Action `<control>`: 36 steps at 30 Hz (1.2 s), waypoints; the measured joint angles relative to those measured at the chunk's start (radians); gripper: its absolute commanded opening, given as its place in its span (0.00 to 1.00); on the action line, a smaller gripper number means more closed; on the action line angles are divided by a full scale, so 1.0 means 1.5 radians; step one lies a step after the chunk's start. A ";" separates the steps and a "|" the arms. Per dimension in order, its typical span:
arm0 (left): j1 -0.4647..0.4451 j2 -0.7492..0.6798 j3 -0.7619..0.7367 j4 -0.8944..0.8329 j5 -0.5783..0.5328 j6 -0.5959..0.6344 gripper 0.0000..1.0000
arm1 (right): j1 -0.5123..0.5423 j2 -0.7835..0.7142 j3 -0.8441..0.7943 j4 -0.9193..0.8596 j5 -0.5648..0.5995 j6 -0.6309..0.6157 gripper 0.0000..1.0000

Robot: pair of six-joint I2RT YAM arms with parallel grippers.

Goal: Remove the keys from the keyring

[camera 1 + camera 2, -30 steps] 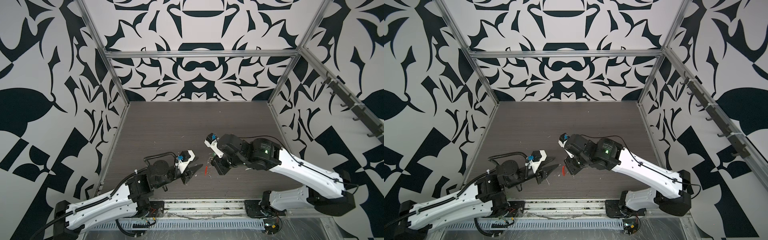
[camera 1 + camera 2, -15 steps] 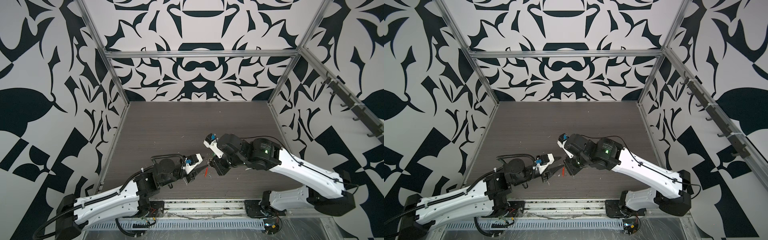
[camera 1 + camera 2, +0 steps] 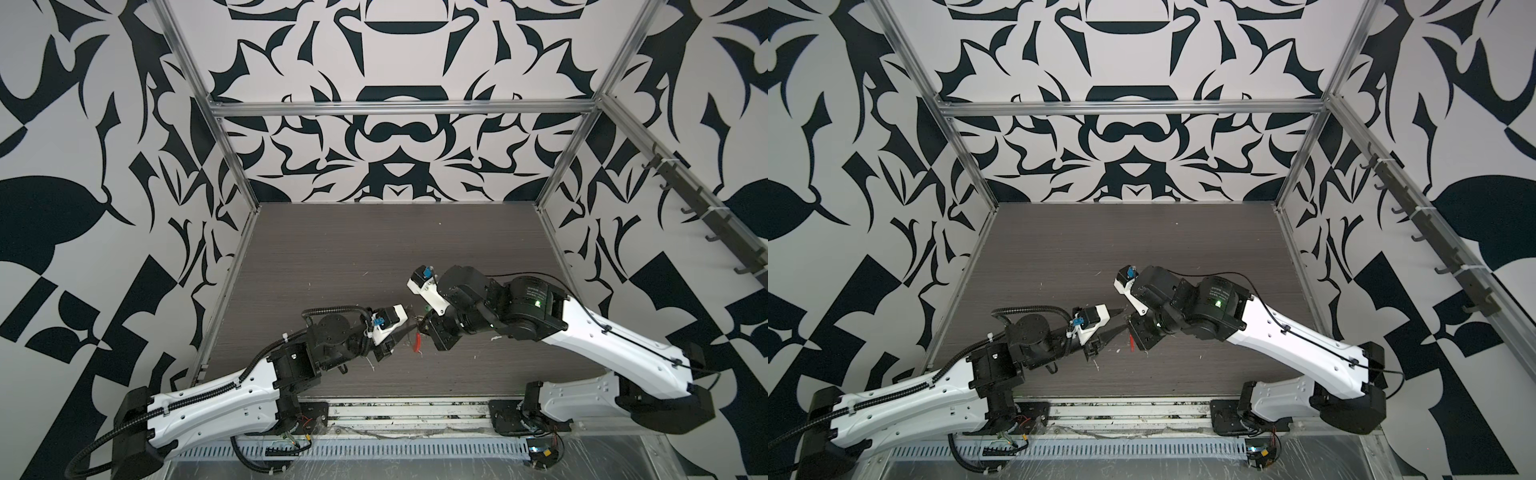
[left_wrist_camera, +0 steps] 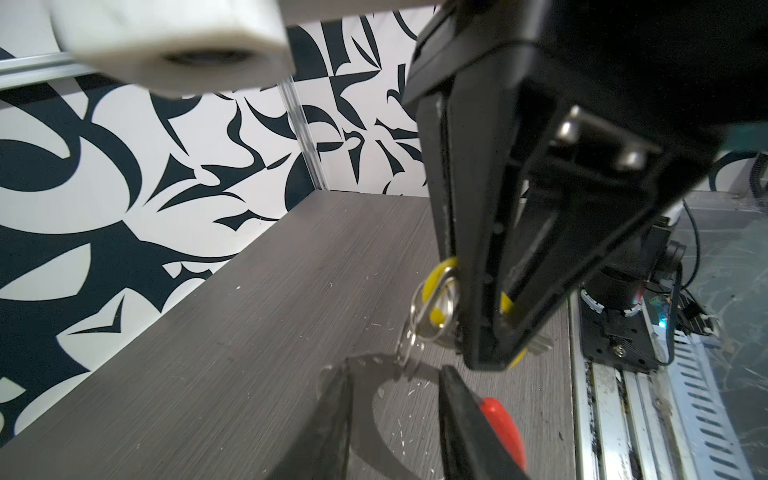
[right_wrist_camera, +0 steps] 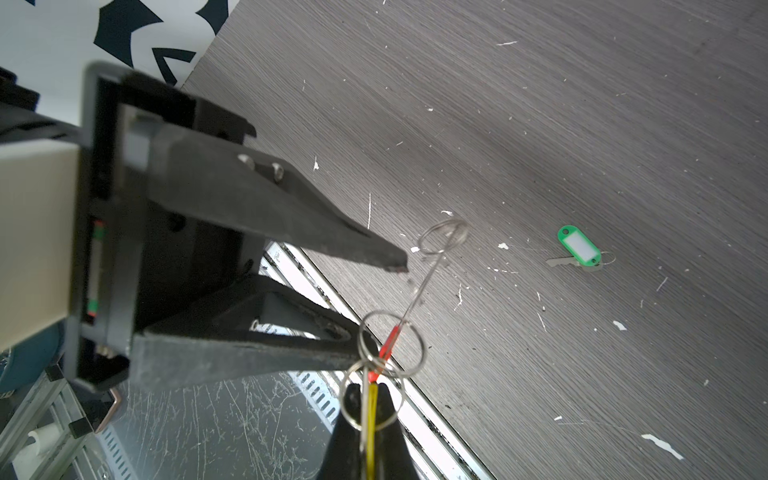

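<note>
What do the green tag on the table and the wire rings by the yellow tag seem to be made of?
Green tag: probably plastic, glossy, with a white label window. Rings: thin metal wire, silvery and shiny, perhaps steel.

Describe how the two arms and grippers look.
Both have white shells and black joints. The left arm carries a ribbed black conduit; the right arm a thin black cable and a small green light. Each wrist bears a white block with a blue plug. The left gripper and right gripper have black tapering fingers.
</note>
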 measured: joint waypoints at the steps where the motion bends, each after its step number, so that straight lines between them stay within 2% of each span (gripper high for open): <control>1: 0.000 -0.002 0.000 0.000 -0.003 0.002 0.36 | 0.000 0.000 0.000 0.001 -0.001 0.000 0.00; 6: 0.000 -0.001 0.007 -0.002 -0.011 0.012 0.35 | 0.000 0.000 0.000 0.002 -0.005 0.000 0.00; 9: 0.000 0.006 0.013 -0.001 -0.009 0.016 0.31 | 0.000 0.000 -0.001 0.005 -0.006 0.000 0.00; 22: 0.000 0.029 0.031 -0.020 0.028 0.018 0.00 | -0.001 -0.001 -0.011 0.009 -0.005 0.000 0.00; 36: 0.000 0.012 0.037 -0.054 0.064 0.005 0.00 | -0.002 -0.025 -0.033 0.021 -0.009 -0.002 0.00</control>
